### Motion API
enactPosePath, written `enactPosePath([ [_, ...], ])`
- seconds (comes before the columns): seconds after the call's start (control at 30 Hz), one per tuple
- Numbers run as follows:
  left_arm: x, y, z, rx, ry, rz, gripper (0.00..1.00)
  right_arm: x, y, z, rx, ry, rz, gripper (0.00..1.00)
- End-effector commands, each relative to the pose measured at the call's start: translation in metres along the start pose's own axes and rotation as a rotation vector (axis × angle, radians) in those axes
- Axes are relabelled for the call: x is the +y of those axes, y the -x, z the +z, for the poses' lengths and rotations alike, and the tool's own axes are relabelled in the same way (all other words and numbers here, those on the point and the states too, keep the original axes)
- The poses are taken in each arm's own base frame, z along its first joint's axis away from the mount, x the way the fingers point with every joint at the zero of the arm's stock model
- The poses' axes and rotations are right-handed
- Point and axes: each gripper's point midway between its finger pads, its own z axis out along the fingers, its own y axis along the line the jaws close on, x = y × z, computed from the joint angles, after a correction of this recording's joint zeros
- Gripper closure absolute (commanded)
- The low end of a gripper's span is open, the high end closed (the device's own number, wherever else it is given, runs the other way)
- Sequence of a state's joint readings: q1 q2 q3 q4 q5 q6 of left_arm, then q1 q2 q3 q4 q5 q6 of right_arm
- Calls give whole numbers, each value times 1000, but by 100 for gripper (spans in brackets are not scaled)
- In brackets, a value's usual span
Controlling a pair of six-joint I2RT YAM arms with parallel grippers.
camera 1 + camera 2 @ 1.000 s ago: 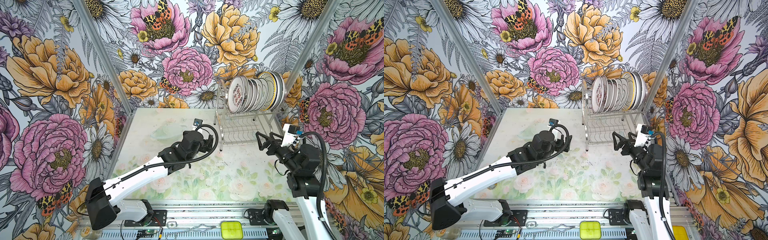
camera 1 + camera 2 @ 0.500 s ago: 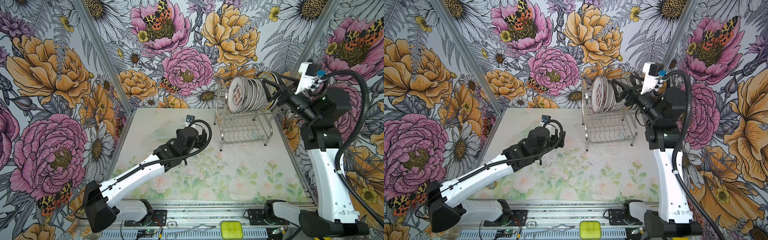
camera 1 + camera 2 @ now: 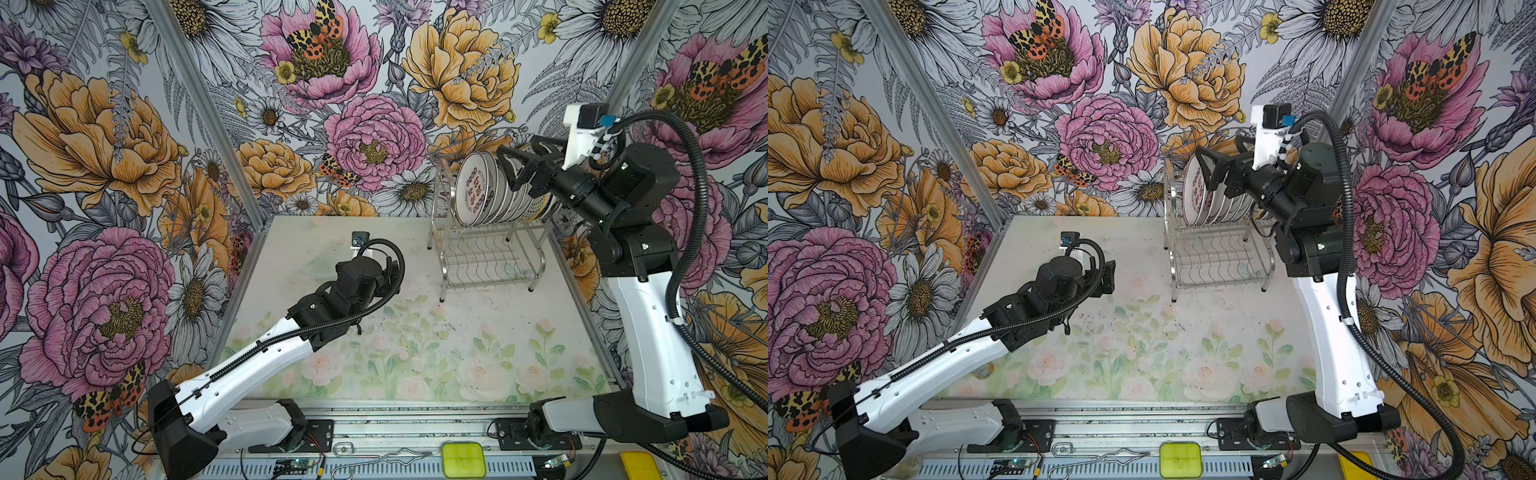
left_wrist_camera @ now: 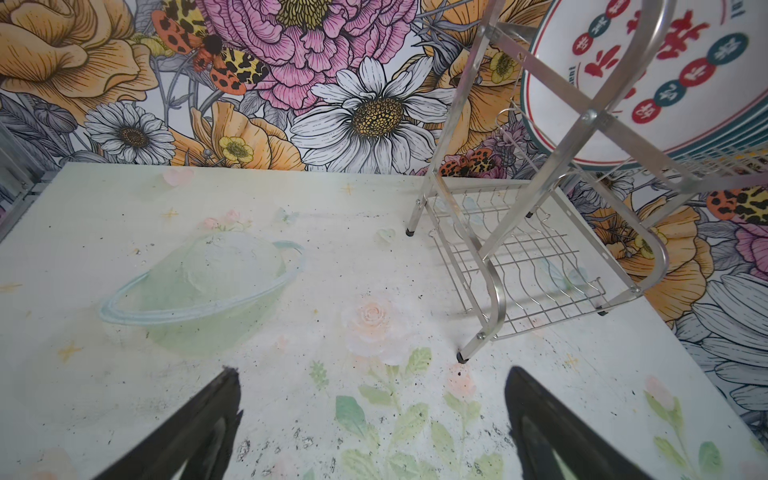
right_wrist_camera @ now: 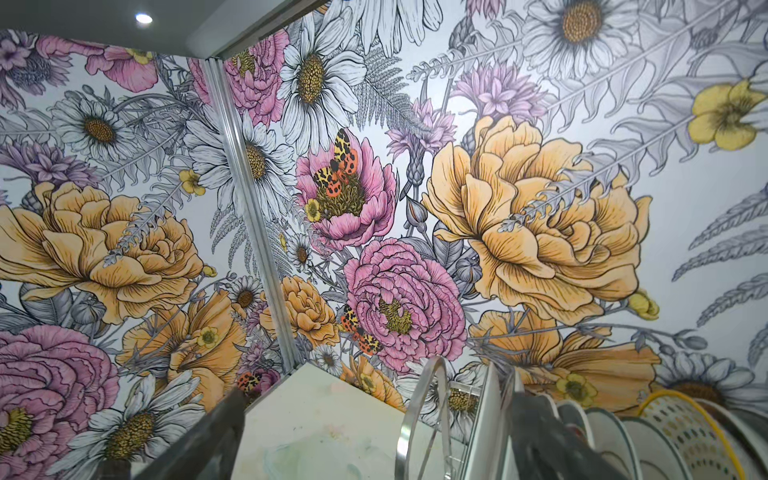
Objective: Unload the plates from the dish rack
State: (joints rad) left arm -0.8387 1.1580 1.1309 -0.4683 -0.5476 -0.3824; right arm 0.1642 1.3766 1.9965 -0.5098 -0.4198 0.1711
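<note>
Jaws wide, plates (image 3: pixel 473 191) in dish rack (image 3: pixel 482 262)

The dish rack (image 3: pixel 486 266) stands at the far right corner of the table (image 3: pixel 415 353), close to the back and right walls. The plates (image 3: pixel 473 193) stand on edge in a row on its upper level, running left to right, packed face to back. The right gripper (image 3: pixel 517 147) hangs above the left end of that row. In the right wrist view the rack's end hoop (image 5: pixel 402 453) and the leftmost plate (image 5: pixel 486 415) lie between its fingers. The left gripper (image 4: pixel 370 370) hangs high over the table's middle, left of the rack and apart from it.
</note>
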Motion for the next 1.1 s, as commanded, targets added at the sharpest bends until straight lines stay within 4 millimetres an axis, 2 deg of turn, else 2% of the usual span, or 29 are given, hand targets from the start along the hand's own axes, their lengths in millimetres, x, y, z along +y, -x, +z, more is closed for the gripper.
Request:
enactPosePath([
  [0.0,18,-4,-1,4,52,47,1,-16,-23,8,95,-86,-196,0],
  [0.1,23,-5,0,13,45,52,1,-42,-29,18,148,-226,-280,0],
  [0.2,27,-7,3,18,36,40,1,-60,-35,26,188,-351,-273,0],
  [0.3,28,-10,5,19,31,33,1,-56,-47,32,222,-407,-266,1],
  [0.47,29,-13,8,29,27,35,1,-19,-71,45,276,-353,-247,5],
  [0.57,31,-15,9,35,33,41,1,-9,-83,48,290,-328,-192,10],
  [0.73,34,-19,9,43,30,27,1,-13,-100,51,314,-355,-109,18],
  [1.07,38,-22,3,50,12,3,1,-16,-119,50,335,-375,10,35],
])
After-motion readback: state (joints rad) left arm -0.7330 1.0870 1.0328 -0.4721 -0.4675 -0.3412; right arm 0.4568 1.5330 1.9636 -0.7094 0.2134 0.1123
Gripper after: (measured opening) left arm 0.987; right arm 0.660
